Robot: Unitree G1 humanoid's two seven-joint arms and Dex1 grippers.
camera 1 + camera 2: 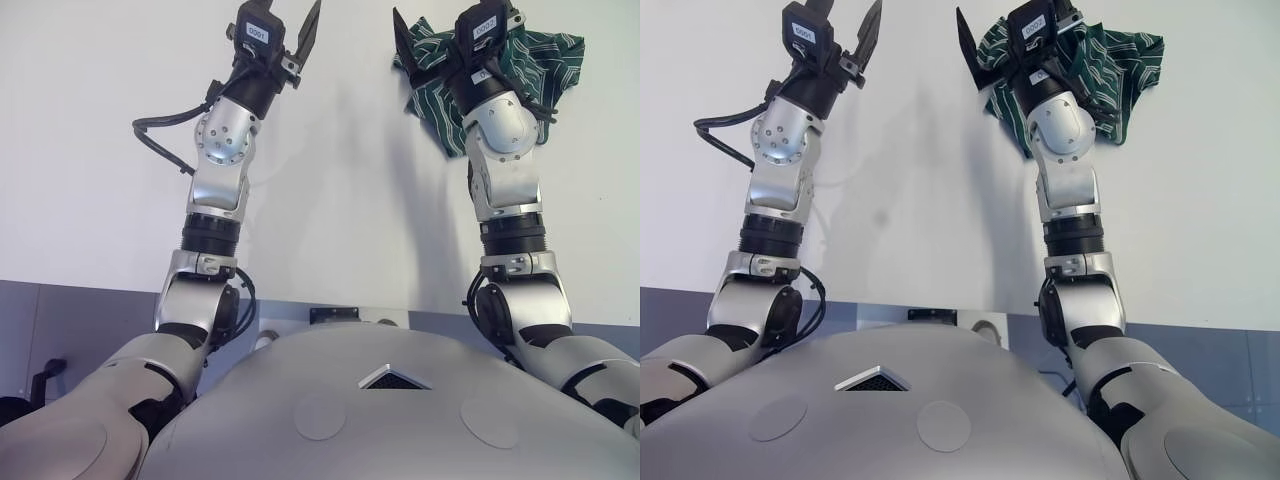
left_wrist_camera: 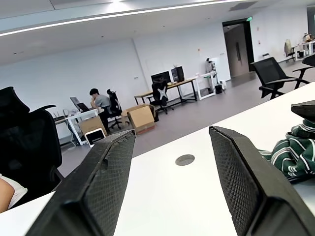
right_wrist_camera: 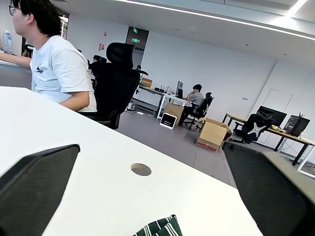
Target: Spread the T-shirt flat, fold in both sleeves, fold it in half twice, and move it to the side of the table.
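A green T-shirt with white stripes [image 1: 540,70] lies crumpled in a heap on the white table [image 1: 350,200], at the far right. My right gripper [image 1: 455,25] is open over the heap's left part. In the right wrist view a bit of the striped cloth [image 3: 160,227] shows low between the spread fingers [image 3: 34,177], not clasped. My left gripper [image 1: 285,15] is open over bare table, to the left of the shirt and apart from it. The left wrist view has the T-shirt [image 2: 290,152] off to one side of my left gripper [image 2: 171,135].
A round cable grommet [image 2: 185,160] sits in the tabletop near the far edge. Beyond that edge are black office chairs [image 3: 115,78] and open floor. Bare table surface spreads to the left and toward me.
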